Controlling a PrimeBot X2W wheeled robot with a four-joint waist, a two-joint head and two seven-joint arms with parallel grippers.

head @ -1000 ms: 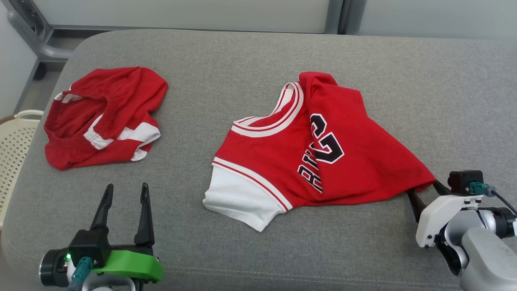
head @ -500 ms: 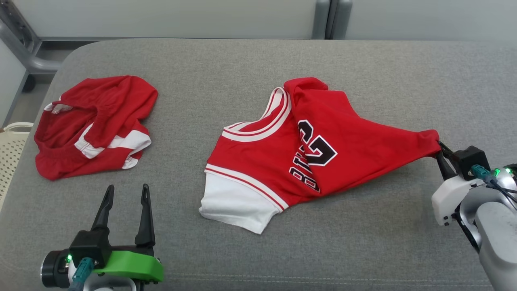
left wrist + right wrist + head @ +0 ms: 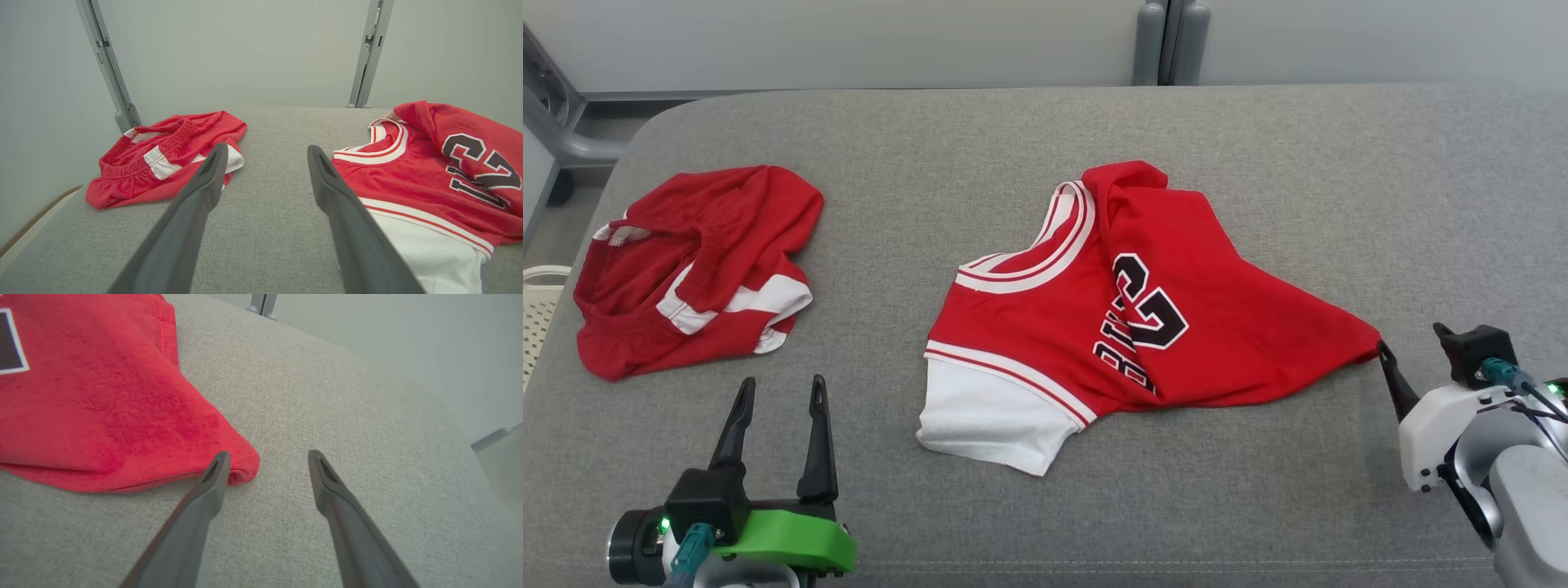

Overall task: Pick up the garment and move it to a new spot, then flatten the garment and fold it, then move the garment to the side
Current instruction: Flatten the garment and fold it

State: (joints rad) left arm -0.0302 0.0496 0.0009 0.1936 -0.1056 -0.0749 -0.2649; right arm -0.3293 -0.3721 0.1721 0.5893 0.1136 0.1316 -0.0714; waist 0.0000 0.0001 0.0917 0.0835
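Observation:
The garment, a red jersey [image 3: 1094,327] with white trim, a white sleeve and black lettering, lies half folded over itself in the middle of the grey cushion [image 3: 1045,131]. Its right corner is drawn out to a point and rests on the cushion. My right gripper [image 3: 1410,339] stands open just off that corner. In the right wrist view the jersey [image 3: 102,396] ends beside the left fingertip of my right gripper [image 3: 267,457], and nothing lies between the fingers. My left gripper [image 3: 783,384] is open at the lower left, clear of the jersey [image 3: 408,179]. In its wrist view the left gripper [image 3: 265,153] holds nothing.
Crumpled red shorts [image 3: 694,261] with white stripes lie at the far left of the cushion, also seen as shorts [image 3: 163,151] in the left wrist view. A pale perforated basket [image 3: 535,302] stands beyond the left edge. Bare cushion lies in front of and right of the jersey.
My right gripper, shut on the jersey's right corner half a second ago and holding it raised, has opened; the corner now lies on the cushion. The head camera shifted; the left gripper stayed still.

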